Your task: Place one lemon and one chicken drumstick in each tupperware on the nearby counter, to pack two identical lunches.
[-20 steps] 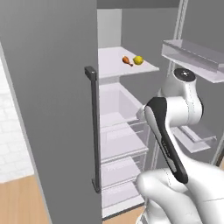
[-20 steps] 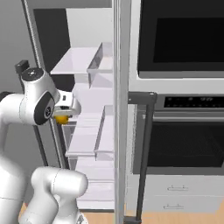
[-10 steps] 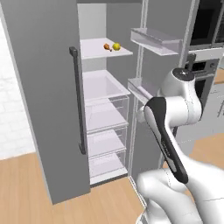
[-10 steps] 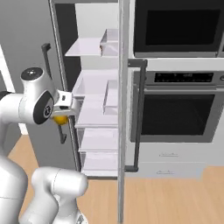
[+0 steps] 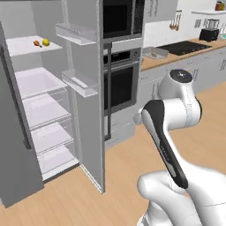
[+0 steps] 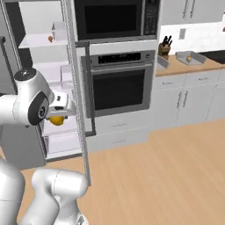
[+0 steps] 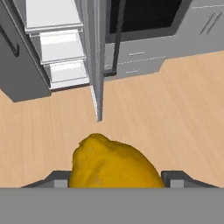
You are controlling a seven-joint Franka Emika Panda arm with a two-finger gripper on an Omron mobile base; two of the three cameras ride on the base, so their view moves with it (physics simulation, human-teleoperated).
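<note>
While the fingers grip it, the lumpy yellow lemon fills the space between them. Beyond the open grey fridge door, bare wooden floor lies open.

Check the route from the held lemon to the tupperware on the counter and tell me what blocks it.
The gripper holds the lemon beside the open fridge door. The tupperware sits on the counter far to the right, past the wall oven. Nothing visible blocks the way; only bare wood floor lies between.
</note>
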